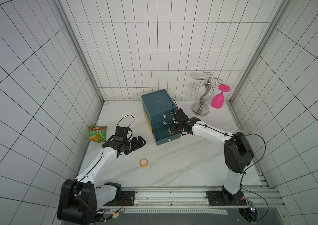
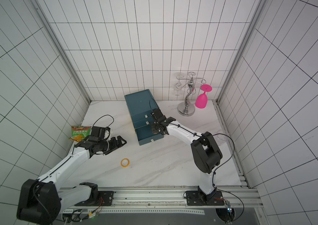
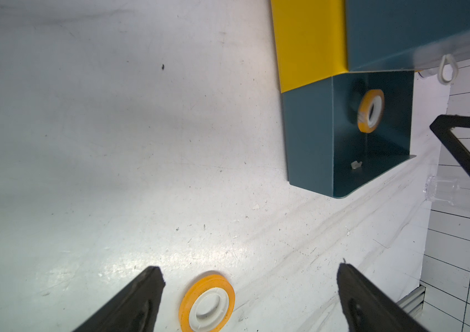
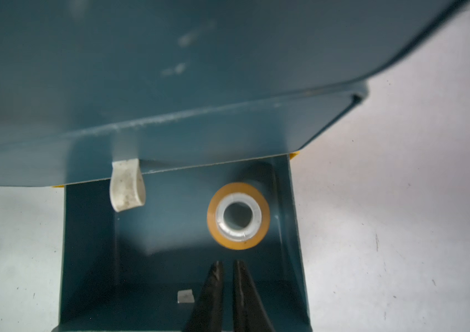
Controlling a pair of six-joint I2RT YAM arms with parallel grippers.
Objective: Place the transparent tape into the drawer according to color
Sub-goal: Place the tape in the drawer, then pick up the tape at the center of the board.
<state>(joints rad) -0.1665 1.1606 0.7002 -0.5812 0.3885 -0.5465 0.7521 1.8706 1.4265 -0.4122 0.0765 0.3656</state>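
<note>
Right wrist view shows the right gripper (image 4: 227, 263) with its two black fingers nearly together, a thin slit between them and nothing in it. Just ahead of the tips, an orange-yellow tape roll (image 4: 238, 245) with a pale core lies flat on the floor of the pulled-out bottom drawer (image 4: 89, 244), touching neither finger. The closed drawer above overhangs the far part of the open one. Its small pale pull (image 4: 127, 189) hangs down beside the roll. In both top views this gripper (image 1: 173, 129) (image 2: 157, 129) reaches over the open drawer of the dark teal chest (image 1: 156, 101) (image 2: 140, 101), which has a yellow edge (image 1: 148, 120) on the side facing the left gripper.

The left gripper (image 3: 249, 268) (image 1: 141, 142) is spread wide and empty. A second orange-yellow roll (image 3: 210, 281) (image 1: 143, 162) lies flat on the white marbled worktop (image 1: 183, 165). It is near the gripper on the robot's side and apart from both fingers. Beyond the fingertips the open drawer faces this gripper, and the first roll shows inside it.

Behind the left wrist, by the wall, lies a green and red snack bag (image 1: 96, 133) (image 2: 80, 133). Its white Chinese lettering ends in 玉米片, and the rest is too small to read. To the right of the chest stands a chrome glass rack (image 1: 203, 105) with a pink goblet (image 1: 217, 100) hanging upside down and clear glasses (image 1: 192, 90). Another clear glass (image 3: 452, 195) lies on its side on the worktop.
</note>
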